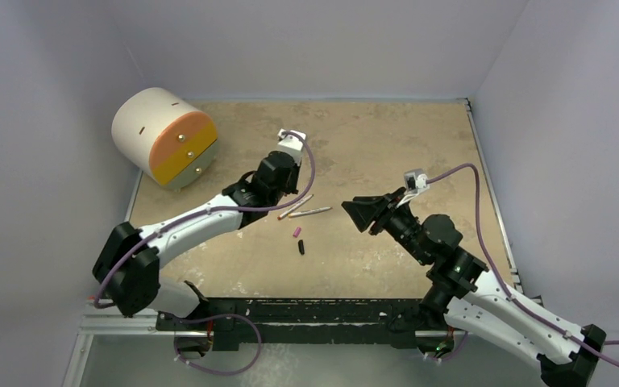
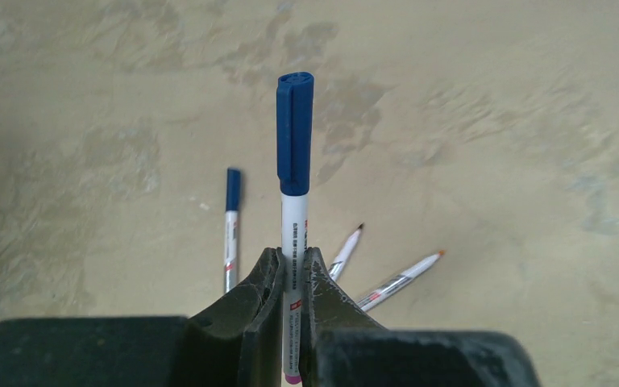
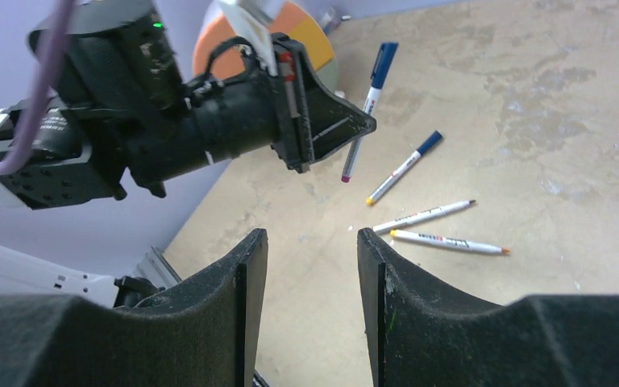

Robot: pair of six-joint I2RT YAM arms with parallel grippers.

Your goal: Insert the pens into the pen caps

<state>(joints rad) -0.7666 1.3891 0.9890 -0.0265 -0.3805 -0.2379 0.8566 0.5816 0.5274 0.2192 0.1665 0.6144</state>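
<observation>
The right claw [image 3: 313, 242] is held apart above the worktop [image 3: 580, 121]. Beyond it, two uncapped pens [image 3: 423, 216] are seen lying, then a blue-capped pen [image 3: 405, 166]. The left claw [image 2: 292, 258] is clamped on a second capped pen [image 2: 294, 214], held off the worktop. A pink cap [image 1: 297, 232] and a black cap [image 1: 301, 247] are shown only from above, with open worktop around.

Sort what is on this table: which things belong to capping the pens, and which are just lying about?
Belonging to the job: blue-capped pen held in the left claw; second blue-capped pen on the table; two uncapped pens; pink cap; black cap.
Just lying about: cream-and-orange drum.
</observation>
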